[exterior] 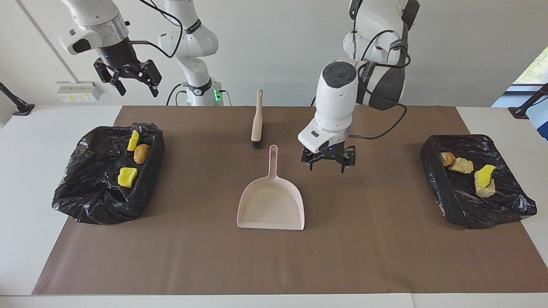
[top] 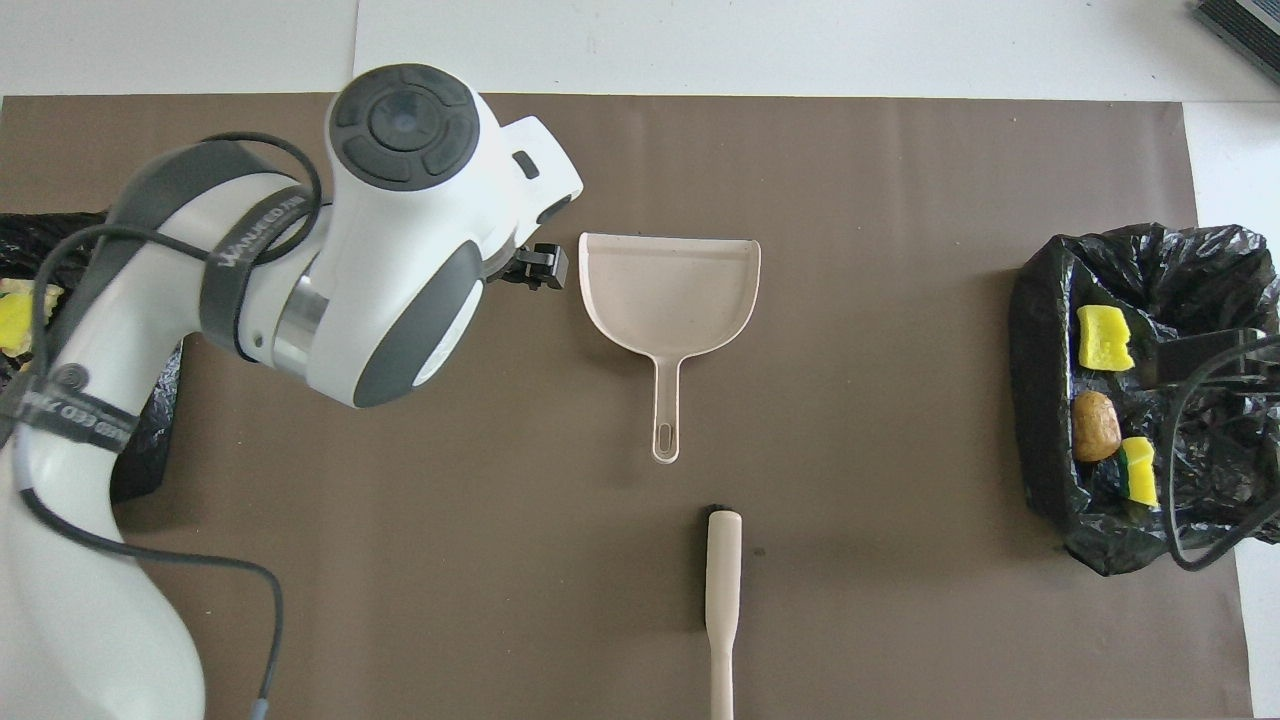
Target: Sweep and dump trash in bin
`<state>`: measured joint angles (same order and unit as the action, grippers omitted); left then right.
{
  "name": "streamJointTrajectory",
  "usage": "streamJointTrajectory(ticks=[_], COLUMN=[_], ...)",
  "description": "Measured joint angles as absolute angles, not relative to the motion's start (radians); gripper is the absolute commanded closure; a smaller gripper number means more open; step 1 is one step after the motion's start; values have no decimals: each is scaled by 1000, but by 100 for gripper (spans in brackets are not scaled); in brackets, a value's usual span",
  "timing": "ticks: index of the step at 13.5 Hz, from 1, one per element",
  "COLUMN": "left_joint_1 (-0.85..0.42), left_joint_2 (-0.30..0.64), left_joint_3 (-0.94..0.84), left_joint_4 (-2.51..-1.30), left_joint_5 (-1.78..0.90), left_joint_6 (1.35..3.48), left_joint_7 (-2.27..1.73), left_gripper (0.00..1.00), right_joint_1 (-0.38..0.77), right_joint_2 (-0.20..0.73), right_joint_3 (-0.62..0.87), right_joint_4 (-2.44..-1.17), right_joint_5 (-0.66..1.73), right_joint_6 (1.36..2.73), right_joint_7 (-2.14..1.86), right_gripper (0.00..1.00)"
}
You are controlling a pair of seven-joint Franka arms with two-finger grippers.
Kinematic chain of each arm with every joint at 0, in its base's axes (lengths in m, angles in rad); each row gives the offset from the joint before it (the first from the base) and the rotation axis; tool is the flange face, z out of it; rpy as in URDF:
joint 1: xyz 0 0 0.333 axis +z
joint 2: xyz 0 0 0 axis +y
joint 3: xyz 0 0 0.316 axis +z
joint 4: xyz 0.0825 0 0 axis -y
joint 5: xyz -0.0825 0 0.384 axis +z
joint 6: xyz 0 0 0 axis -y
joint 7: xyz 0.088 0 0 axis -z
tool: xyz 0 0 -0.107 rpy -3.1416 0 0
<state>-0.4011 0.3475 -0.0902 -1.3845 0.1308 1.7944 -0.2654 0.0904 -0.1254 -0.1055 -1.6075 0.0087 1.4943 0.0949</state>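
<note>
step: trash [exterior: 466, 169] looks all binned, likely wrap-up
left gripper [exterior: 327, 164]: spread, empty, over mat beside dustpan [exterior: 271, 207]
right gripper [exterior: 133, 84]: spread, waiting above bin [exterior: 85, 194]
next: nothing to sweep, park arms

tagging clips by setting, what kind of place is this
Likely a robotics lab bench, not a home: two Franka arms mounted at a white table, a brown paper mat, and staged props, a pink dustpan and bag-lined bins.

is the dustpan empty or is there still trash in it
Empty. The pink dustpan lies flat on the brown mat, its pan bare in both views; the scraps sit in the black-lined bins.
</note>
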Motion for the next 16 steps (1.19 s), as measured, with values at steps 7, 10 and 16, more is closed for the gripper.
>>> streamJointTrajectory(ticks=[7,10,16], left_joint_1=[-192,-94,-30], left_joint_2=[39,-37,-34], left_joint_3=[-88,-83,-78], left_joint_4=[-1503,-1507,-1482], left_joint_5=[40,17,12], left_joint_6=[1657,1587,1572], left_joint_7=[-8,98,135], left_gripper=[0,0,0], right_joint_1=[90,90,90], right_joint_2=[-125,-125,-125], right_joint_3=[-105,-105,-105], right_joint_4=[-1607,-1607,-1607], right_joint_5=[9,9,9], right_joint_6=[1494,1494,1494], right_joint_7=[95,95,95], right_gripper=[0,0,0])
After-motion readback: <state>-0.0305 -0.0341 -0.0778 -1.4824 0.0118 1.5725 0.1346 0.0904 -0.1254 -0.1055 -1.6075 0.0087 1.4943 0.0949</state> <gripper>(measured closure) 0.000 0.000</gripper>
